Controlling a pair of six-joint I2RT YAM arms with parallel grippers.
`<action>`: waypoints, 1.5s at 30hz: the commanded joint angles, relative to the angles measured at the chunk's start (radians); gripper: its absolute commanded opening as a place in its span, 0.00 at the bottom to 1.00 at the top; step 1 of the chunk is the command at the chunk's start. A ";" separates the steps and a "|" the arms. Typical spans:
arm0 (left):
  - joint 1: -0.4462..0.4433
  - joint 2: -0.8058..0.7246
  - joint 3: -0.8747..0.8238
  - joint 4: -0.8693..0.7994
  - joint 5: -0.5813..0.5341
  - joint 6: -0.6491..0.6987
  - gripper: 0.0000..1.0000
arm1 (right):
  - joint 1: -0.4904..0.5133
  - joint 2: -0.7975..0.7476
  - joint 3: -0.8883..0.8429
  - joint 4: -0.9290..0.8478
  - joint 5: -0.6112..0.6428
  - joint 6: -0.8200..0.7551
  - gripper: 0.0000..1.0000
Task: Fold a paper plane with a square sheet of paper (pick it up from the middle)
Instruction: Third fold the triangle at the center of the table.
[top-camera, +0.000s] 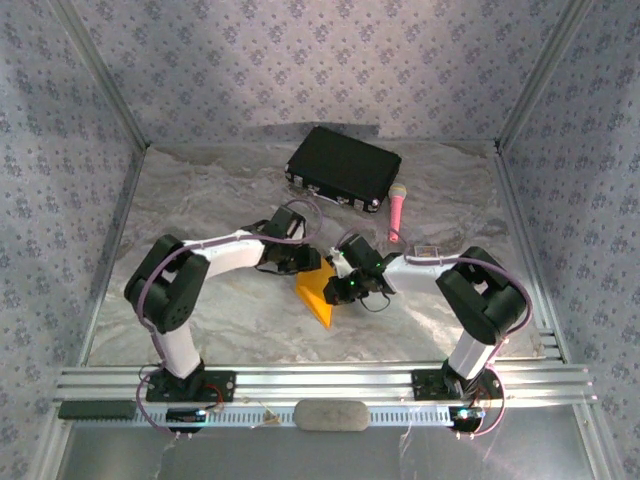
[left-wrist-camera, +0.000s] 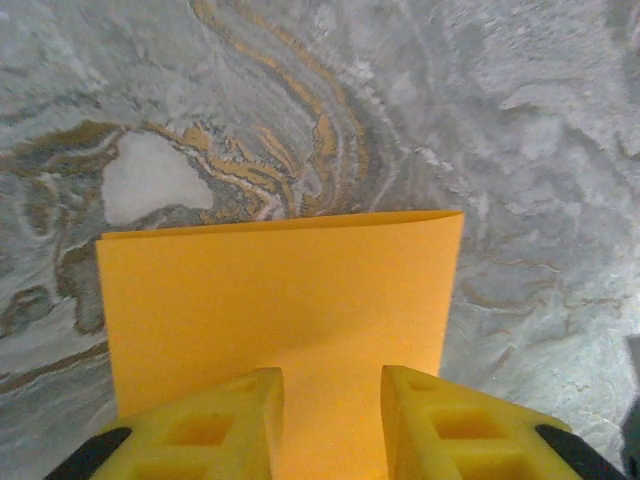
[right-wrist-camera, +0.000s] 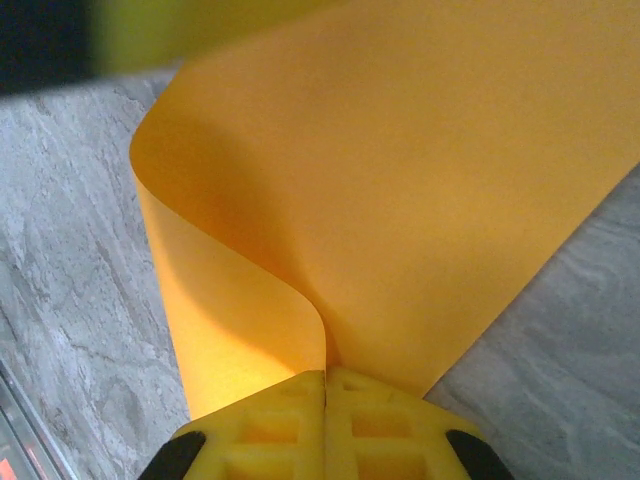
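The square sheet of paper (top-camera: 318, 295) is orange-yellow and lies folded on the marbled table between the two arms. From above it looks like a pointed wedge, not a paper plane. In the left wrist view the paper (left-wrist-camera: 280, 290) lies flat with a straight folded far edge. My left gripper (left-wrist-camera: 332, 400) stands open just over its near part, with a clear gap between the yellow fingers (left-wrist-camera: 240, 420). In the right wrist view my right gripper (right-wrist-camera: 327, 378) is shut on the paper (right-wrist-camera: 420, 200), which curls up and away from the pinch in two layers.
A black case (top-camera: 343, 167) lies at the back of the table, with a pink microphone (top-camera: 397, 210) beside its right end. Patterned walls enclose the table on three sides. An aluminium rail (top-camera: 320, 385) runs along the near edge.
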 joint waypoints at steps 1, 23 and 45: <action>0.002 -0.078 -0.027 -0.027 -0.045 -0.013 0.36 | -0.022 0.034 -0.002 -0.072 0.030 -0.040 0.01; -0.051 -0.313 -0.354 0.368 0.077 -0.266 0.09 | -0.075 0.090 0.084 -0.172 -0.033 -0.149 0.01; -0.113 -0.198 -0.426 0.512 0.075 -0.359 0.00 | -0.078 0.067 0.059 -0.153 -0.007 -0.126 0.00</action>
